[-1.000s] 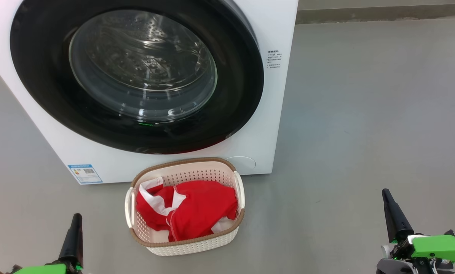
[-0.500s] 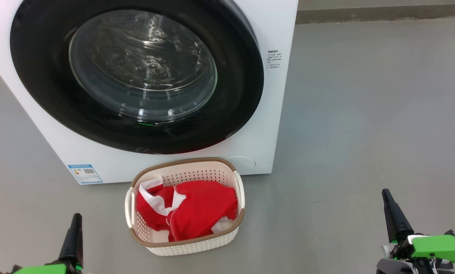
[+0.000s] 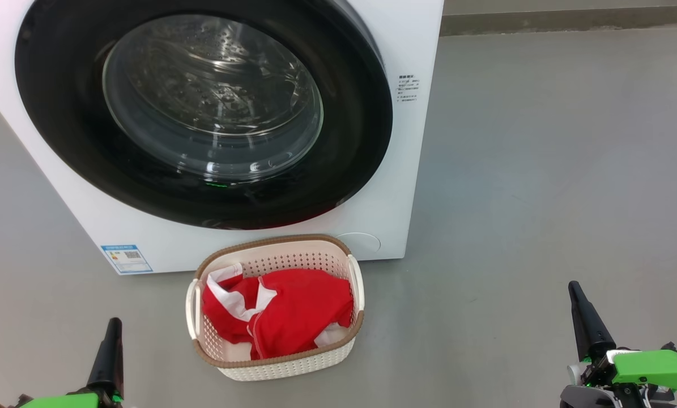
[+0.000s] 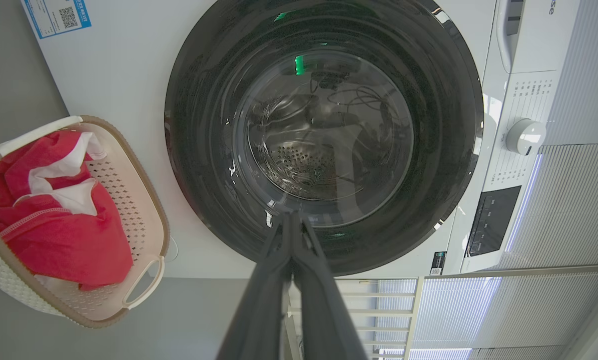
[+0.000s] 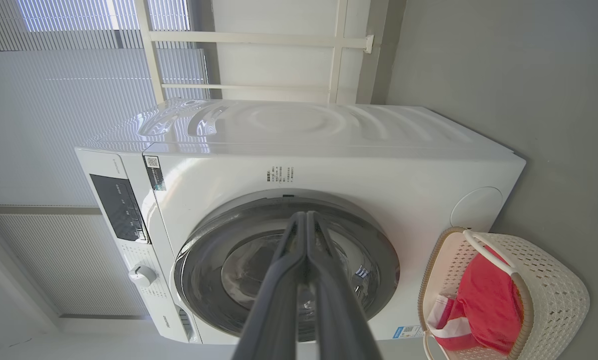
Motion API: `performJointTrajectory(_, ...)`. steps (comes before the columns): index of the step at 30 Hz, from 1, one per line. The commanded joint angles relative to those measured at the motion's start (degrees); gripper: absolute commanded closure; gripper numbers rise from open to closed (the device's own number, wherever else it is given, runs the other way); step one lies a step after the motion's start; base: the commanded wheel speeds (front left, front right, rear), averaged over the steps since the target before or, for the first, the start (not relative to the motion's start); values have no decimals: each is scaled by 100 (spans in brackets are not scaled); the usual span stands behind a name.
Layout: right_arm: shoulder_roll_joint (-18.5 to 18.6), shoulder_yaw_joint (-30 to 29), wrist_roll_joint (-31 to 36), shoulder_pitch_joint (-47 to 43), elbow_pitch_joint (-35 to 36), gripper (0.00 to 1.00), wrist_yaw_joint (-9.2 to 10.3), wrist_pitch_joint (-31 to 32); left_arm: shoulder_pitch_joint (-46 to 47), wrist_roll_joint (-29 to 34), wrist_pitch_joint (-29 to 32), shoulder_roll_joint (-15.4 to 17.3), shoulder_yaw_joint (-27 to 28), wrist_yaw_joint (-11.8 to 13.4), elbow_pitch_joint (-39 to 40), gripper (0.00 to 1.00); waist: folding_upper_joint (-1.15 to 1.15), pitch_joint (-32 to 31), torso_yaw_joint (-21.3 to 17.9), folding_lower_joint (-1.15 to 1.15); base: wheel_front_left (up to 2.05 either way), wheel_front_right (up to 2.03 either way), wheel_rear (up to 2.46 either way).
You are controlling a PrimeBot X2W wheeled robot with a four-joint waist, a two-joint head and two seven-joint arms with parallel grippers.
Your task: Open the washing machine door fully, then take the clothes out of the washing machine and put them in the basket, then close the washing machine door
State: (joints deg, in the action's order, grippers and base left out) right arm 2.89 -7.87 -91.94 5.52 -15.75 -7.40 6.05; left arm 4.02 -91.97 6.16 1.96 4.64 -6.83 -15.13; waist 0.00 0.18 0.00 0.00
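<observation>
The white washing machine (image 3: 406, 141) fills the upper left of the head view. Its door (image 3: 66, 113), black-rimmed with a glass bowl, lies flat against the front, and a bare steel drum shows through the glass. On the floor in front stands the cream basket (image 3: 276, 368) with the red and white clothes (image 3: 293, 317) inside. My left gripper (image 3: 113, 324) is shut and empty at the lower left, well apart from the basket. At the lower right my right gripper (image 3: 572, 286) is shut and empty too. The left wrist view has the door (image 4: 198, 150) and the basket (image 4: 148, 220); the right wrist view shows the washing machine (image 5: 329, 165) from the side.
Grey floor (image 3: 542, 170) stretches wide to the right of the machine. A dark skirting line (image 3: 570, 22) runs along the far edge. The control panel with its dial (image 4: 525, 136) is on the machine's front, and window blinds (image 4: 579, 210) lie beyond the machine.
</observation>
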Motion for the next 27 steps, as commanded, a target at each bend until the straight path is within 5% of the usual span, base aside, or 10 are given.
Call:
performJointTrajectory(1, 1, 133, -21, 67, 173, 100, -9, 45, 218, -16, 36, 93, 192, -66, 108, 100, 0, 0, 0, 0, 0, 0, 0)
performJointTrajectory(27, 0, 131, -19, 67, 172, 100, -9, 47, 218, -15, 37, 93, 193, -66, 108, 100, 0, 0, 0, 0, 0, 0, 0)
